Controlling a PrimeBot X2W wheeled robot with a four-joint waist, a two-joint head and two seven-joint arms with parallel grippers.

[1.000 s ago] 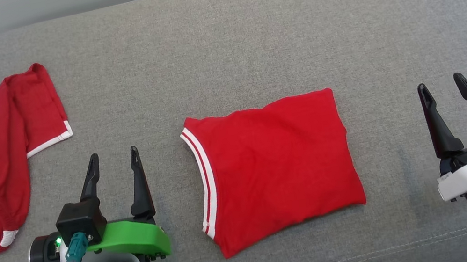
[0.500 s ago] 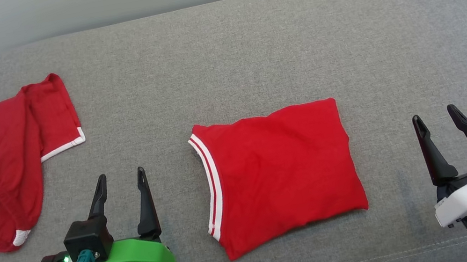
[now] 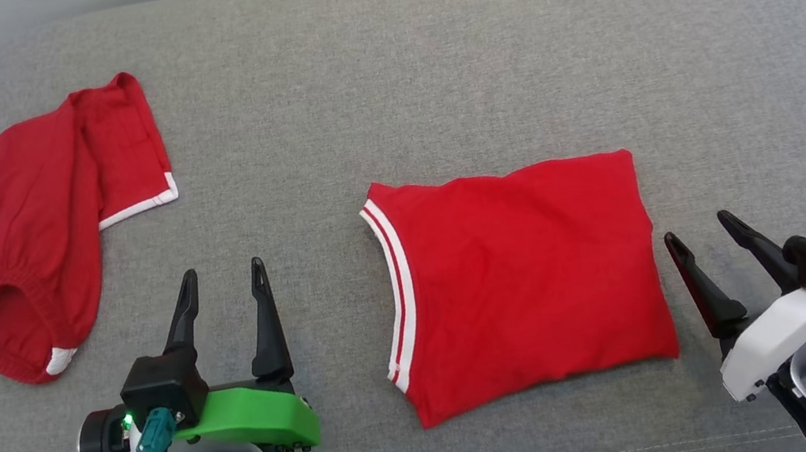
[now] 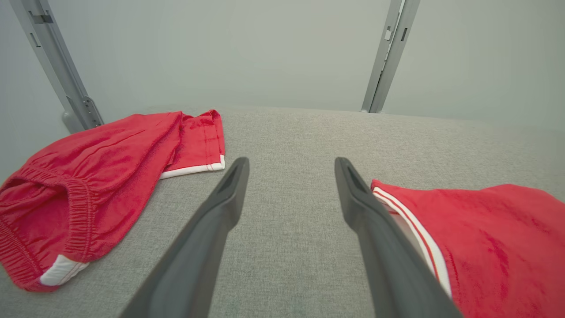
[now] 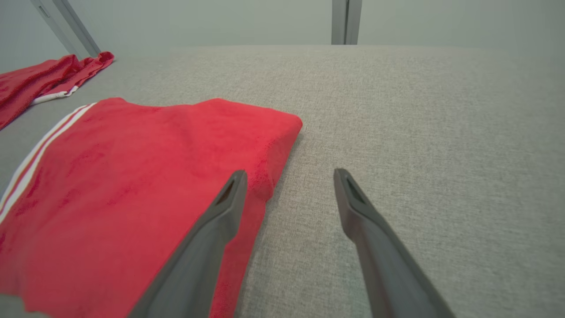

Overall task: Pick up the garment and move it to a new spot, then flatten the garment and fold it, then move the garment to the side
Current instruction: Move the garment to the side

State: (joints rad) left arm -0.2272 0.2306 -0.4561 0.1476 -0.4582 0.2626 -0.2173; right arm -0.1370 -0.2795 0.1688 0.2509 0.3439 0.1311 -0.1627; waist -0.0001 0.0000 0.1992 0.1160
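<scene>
The left pincer [image 3: 222, 267] and right pincer [image 3: 695, 225] stood spread and empty, flanking the folded garment [image 3: 526, 279] on the middle of the tabletop [image 3: 423, 51]. To move it aside neatly, each would probably need to pinch all layers at its nearest edge and lift together. Farther left lay crumpled red shorts [image 3: 35, 230].

Grey surface [image 3: 423, 51]: folded garment [image 3: 525, 271] centre, shorts [image 3: 29, 239] left.

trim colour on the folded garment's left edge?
White stripes on the folded red fabric garment, clearest in the head view.
</scene>
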